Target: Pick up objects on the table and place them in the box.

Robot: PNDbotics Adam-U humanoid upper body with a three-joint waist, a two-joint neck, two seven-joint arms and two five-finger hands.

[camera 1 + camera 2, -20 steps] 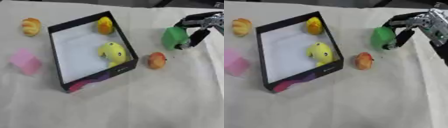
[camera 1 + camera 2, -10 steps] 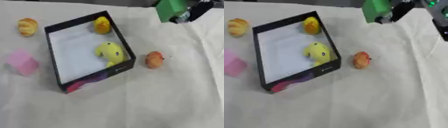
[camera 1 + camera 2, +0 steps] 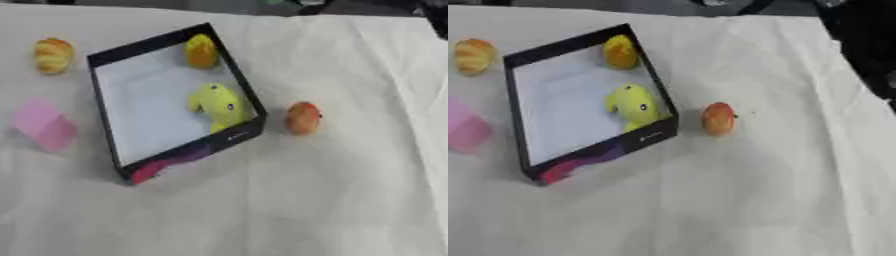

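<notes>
A black box (image 3: pixel 198 152) with a white floor lies askew left of the middle. Inside it a yellow toy (image 3: pixel 217 104) rests against the right wall, and a small yellow-orange thing (image 3: pixel 200 51) sits in the far corner. On the cloth just right of the box lies an orange-red fruit (image 3: pixel 303 118). To the box's left lie a bread-like roll (image 3: pixel 52 55) and a pink block (image 3: pixel 44 125). Just the fingertips of my right hand show at the top edge. A dark stretch of my right arm (image 3: pixel 863 45) runs along the upper right edge. The green thing is out of sight.
A white, creased cloth (image 3: pixel 350 190) covers the whole table. Its far edge runs along the top of the views, with dark shapes beyond.
My right hand, shut on the green thing, rose from right of the box to the far edge and then almost left the picture at the top. Things on the cloth stayed put.
</notes>
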